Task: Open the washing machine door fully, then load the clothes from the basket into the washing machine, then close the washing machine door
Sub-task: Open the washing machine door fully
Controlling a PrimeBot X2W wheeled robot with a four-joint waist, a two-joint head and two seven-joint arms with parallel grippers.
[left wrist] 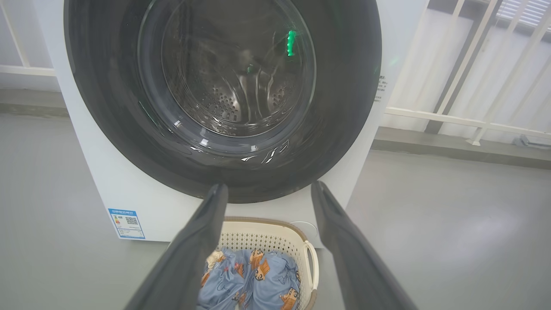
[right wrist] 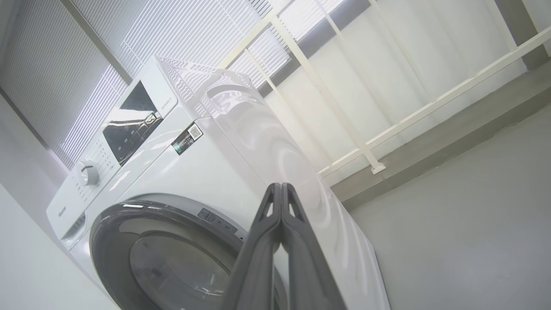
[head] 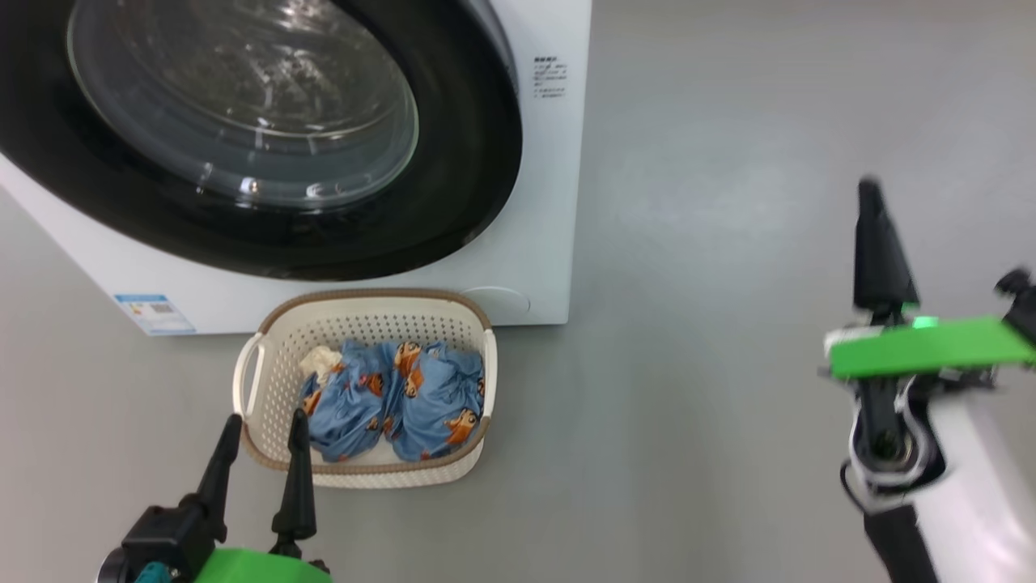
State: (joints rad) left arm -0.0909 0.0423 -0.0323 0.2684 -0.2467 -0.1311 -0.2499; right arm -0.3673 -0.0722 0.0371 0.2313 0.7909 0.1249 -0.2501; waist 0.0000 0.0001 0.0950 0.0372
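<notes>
While the washing machine door point(head: 243, 113) sits shut against the front of the washing machine point(head: 550, 202), no loading can start, so opening it looks like the step in hand. The basket point(head: 364, 324) stands on the floor point(head: 688, 340) just near of the machine, below the door's lower rim, with the clothes point(head: 405, 397) bunched inside it. The left hand point(head: 265, 415) hovers at the basket's near left corner, fingers apart and holding nothing. It points toward the far side, so the door lies straight ahead and above it, past the basket. The right hand point(head: 869, 190) hangs well off to the right over bare floor, fingers pressed together on nothing; from it the door lies far and to the left. By that layout the left hand is the nearer one, though the basket sits between it and the door. Where the door's handle or catch is I cannot tell.
</notes>
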